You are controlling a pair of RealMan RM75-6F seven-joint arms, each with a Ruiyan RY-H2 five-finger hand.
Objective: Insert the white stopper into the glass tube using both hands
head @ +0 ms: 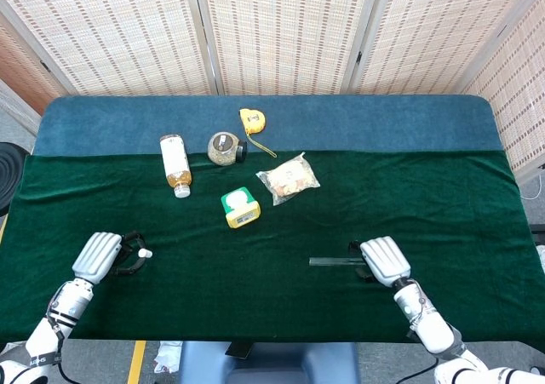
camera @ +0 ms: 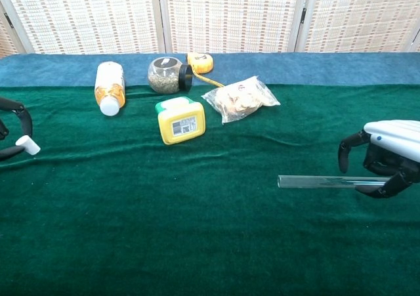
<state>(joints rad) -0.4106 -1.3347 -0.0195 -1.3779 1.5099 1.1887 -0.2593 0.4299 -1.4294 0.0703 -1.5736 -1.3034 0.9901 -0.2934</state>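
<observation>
White stopper (camera: 27, 146) sits pinched in the fingertips of my left hand (head: 98, 255), held well above the green cloth of the worktop (head: 272, 307), far to the left of the glass tube (camera: 315, 182). The tube lies flat on the cloth, open mouth pointing toward the stopper.

My right hand (head: 385, 260) is over the tube's far end, fingers (camera: 348, 145) curled down around it, thumb low at the near side. From the chest view I judge the fingers are apart and not yet clamped; whether any of them touch the glass I cannot tell.

Well behind the tube: yellow box (camera: 180, 119), snack bag (camera: 240, 99), glass jar (camera: 167, 75), tape measure (camera: 200, 62), bottle (camera: 109, 86) lying on its side. None are in the working path.

Risks from here, as I judge them:
- Tube is round, smooth and lying on soft cloth. An uneven close could roll it away or squirt it out of the fingers.
- Gripping only the end means the long free length will droop or swing on lift, spoiling alignment.
- Squeezing too hard could crack the glass.
- The stopper is held only at the fingertips and could slip during the move across.
</observation>
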